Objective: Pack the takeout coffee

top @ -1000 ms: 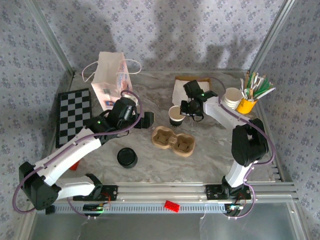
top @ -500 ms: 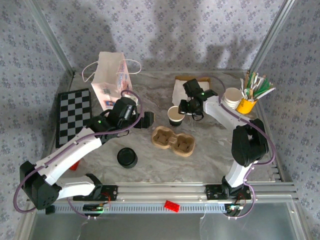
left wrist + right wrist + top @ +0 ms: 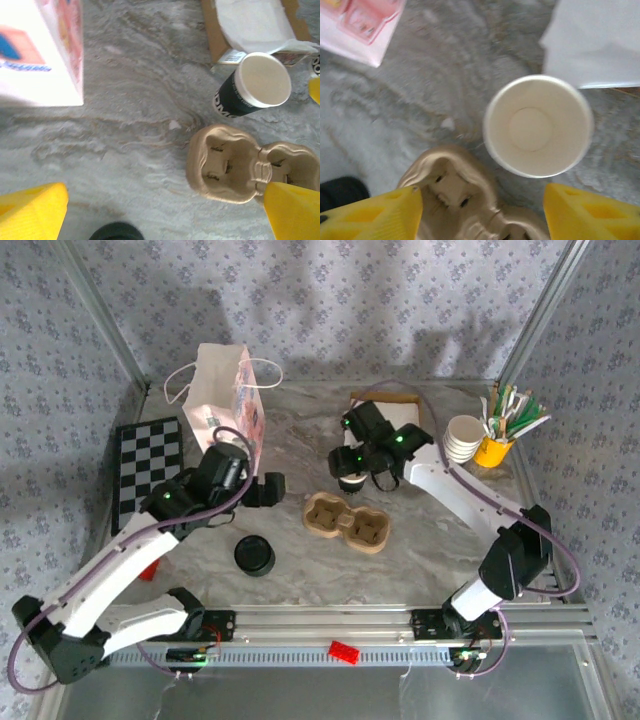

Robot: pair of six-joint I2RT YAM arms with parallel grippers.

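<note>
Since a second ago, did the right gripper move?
Yes. The right gripper slid left, away from the stack of white cups, and now hovers over the dark paper cup.

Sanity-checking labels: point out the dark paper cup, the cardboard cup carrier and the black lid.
dark paper cup (image 3: 538,125): right wrist view, inside bottom.
cardboard cup carrier (image 3: 223,165): left wrist view, its left-hand well.
black lid (image 3: 254,555): top external view, middle of top.

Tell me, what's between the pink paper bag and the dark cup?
Just bare marble table. In the left wrist view, nothing sits on the stretch from the paper bag to the cup.
</note>
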